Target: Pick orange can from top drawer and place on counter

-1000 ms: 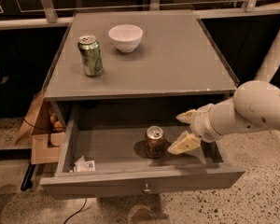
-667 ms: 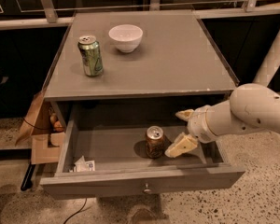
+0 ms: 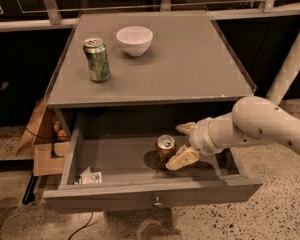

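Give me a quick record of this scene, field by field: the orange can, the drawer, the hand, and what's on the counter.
orange can: upright inside the top drawer, right of centre
top drawer: pulled open
hand: in the drawer, just right of the can, fingers open
counter: holds green can and white bowl
also in drawer: small white packet, front left
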`<state>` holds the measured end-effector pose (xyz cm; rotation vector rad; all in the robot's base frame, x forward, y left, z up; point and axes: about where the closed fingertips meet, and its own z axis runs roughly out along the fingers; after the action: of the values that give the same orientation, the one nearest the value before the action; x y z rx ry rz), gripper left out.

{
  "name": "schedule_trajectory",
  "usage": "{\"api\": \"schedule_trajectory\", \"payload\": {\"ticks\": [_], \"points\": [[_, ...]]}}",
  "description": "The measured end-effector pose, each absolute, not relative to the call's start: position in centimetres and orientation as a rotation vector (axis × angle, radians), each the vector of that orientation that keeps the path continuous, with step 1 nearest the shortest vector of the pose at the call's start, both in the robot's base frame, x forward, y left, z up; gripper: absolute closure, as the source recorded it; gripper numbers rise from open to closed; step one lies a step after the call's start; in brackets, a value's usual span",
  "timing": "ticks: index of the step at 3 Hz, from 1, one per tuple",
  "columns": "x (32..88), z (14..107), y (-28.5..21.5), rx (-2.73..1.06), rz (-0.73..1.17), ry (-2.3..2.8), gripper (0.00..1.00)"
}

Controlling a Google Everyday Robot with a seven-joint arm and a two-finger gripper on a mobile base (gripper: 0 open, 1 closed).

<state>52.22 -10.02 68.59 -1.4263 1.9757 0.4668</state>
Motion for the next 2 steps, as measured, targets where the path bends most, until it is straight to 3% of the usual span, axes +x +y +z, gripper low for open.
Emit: {"api": "schedule_trajectory", "payload": {"ticks": [2], "points": [[53.0, 66.9, -6.4, -1.439, 0.578, 1.91, 0.26]]}}
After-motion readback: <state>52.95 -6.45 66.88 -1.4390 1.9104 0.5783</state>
